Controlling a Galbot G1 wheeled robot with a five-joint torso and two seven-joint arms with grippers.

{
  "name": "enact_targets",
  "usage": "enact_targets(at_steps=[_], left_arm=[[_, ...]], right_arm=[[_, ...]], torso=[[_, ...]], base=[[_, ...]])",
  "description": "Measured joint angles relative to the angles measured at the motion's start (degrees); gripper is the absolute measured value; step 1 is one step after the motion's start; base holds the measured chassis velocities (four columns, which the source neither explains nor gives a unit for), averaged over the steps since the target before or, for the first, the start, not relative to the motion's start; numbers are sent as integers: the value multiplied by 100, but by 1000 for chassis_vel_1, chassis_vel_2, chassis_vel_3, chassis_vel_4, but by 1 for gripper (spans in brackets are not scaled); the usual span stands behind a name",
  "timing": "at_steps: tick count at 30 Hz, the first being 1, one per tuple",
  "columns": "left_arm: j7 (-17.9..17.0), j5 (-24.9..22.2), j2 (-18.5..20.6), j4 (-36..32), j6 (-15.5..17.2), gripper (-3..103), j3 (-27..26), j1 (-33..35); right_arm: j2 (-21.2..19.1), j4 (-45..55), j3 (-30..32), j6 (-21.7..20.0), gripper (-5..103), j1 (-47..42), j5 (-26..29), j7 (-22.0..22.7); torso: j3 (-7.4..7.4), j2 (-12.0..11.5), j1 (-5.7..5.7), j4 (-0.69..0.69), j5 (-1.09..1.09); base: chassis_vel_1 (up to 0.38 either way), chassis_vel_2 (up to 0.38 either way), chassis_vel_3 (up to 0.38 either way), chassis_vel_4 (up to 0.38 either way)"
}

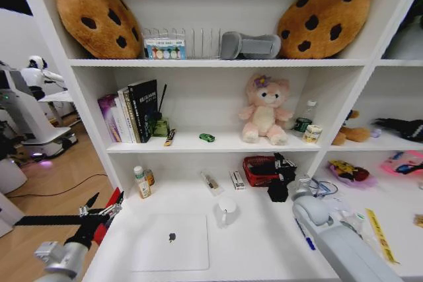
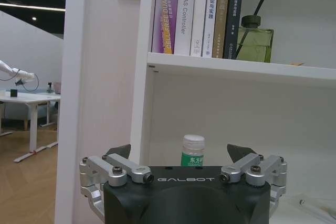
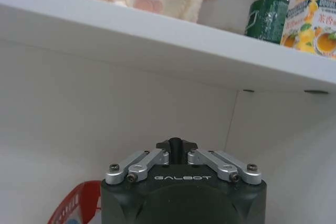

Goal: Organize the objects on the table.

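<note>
Looking down from the head camera, we judge the task barely begun: the right gripper holds something small and dark, and both arms hang over the table (image 1: 264,242). Our left gripper (image 1: 99,211) sits off the desk's left front corner, fingers spread, just beside the laptop (image 1: 172,242), which lies closed and flat near the front edge with its logo up. Our right gripper (image 1: 279,186) reaches toward the back of the desk, in front of a red basket (image 1: 258,170). A white mug (image 1: 227,212) stands just past the laptop's far right corner. A blue pen (image 1: 305,235) lies left of the right arm's forearm, and a yellow ruler (image 1: 380,236) farther right. The green toy car (image 1: 207,137) rests on the shelf above, left of a pink plush bear (image 1: 265,109). The next move, we think, calls for choosing one item; the laptop is thin and flat, so getting a finger under an edge would be the hard part.

From the left wrist camera, the left gripper (image 2: 184,156) is open wide, with a small white bottle (image 2: 192,151) standing beyond the gap, well clear. Books (image 2: 199,14) line the shelf above. To the side the room opens out: wood floor and a distant white table (image 2: 26,100).

From the right wrist camera, the right gripper (image 3: 177,145) has its tips closed on something small and dark, under a shelf carrying a green-labelled bottle (image 3: 268,19) and a printed tea cup (image 3: 315,14).
</note>
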Motion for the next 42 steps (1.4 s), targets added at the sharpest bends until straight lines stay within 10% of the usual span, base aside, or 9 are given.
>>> enact_targets(at_steps=[21,26,42], left_arm=[[0,0,0,0,0,100,0,0],[0,0,0,0,0,100,0,0],[-2,0,0,0,0,100,0,0]], right_arm=[[174,-512,-241,292,17,-11,-175,-12],[183,-298,-210,282,49,-168,-195,45],[211,2419,974,-381,99,-2623,73,553]], torso=[[0,0,0,0,0],[0,0,0,0,0],[-1,1,-1,0,-2]], base=[[0,0,0,0],[0,0,0,0],[0,0,0,0]])
